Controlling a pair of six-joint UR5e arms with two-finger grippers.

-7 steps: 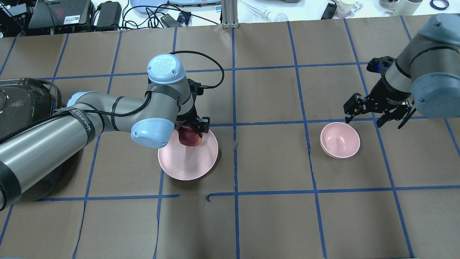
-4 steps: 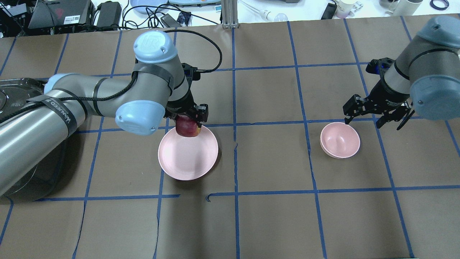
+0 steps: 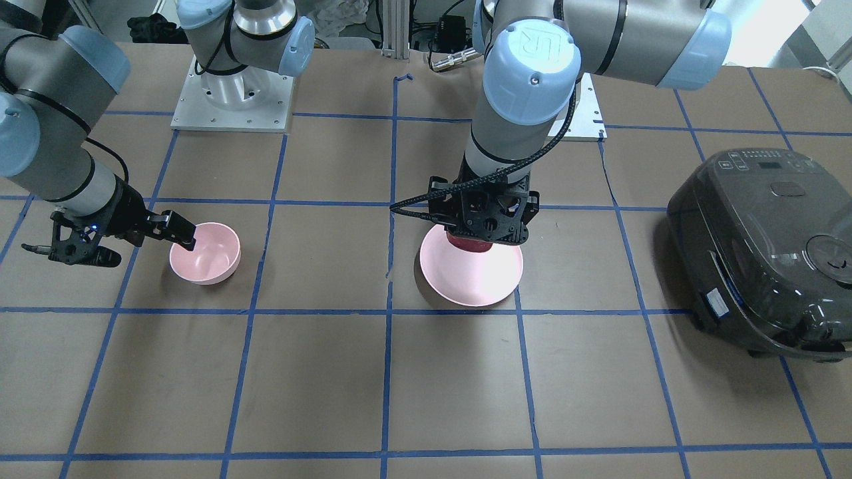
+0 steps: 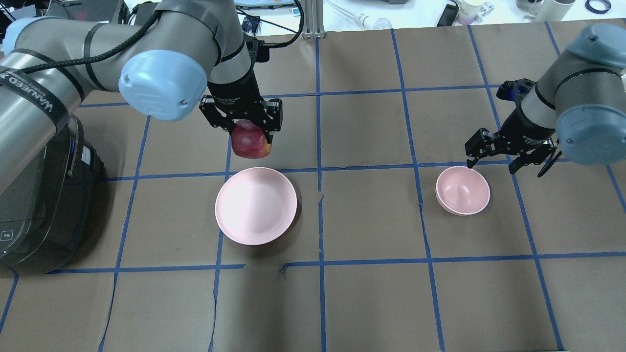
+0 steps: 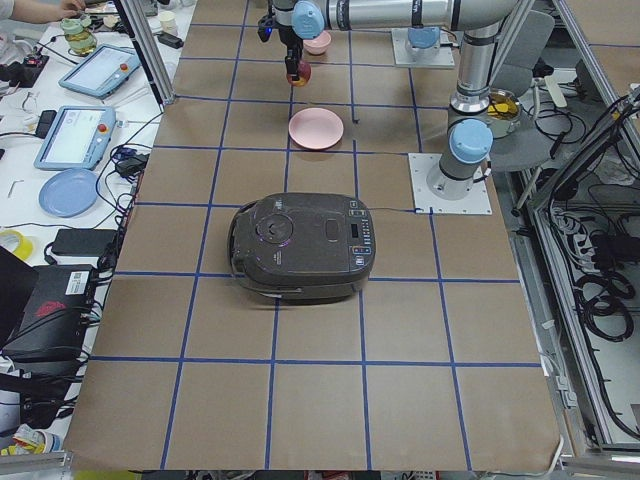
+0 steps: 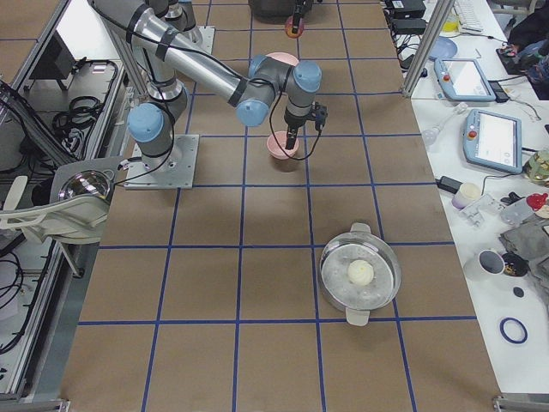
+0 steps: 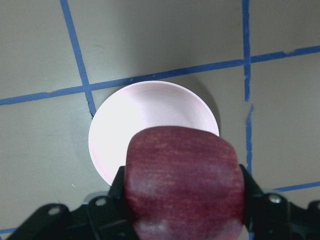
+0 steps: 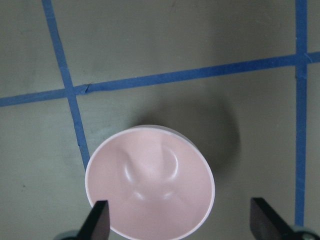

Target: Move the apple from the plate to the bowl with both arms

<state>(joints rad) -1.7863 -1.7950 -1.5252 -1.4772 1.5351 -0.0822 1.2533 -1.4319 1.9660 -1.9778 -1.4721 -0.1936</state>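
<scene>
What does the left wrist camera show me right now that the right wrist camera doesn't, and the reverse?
Only the left wrist view: the dark red, blocky apple clamped in the left gripper, with the wide, shallow pale pink plate bare beneath it. Only the right wrist view: the small, deep pale pink bowl, empty, and the open right gripper. Both: the brown paper table cover crossed by blue tape lines.

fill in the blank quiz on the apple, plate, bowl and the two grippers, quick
The apple is gripped by the robot's ___ arm.
The plate holds ___.
The right gripper near the bowl has its fingers ___.
Missing words: left, nothing, open.
</scene>
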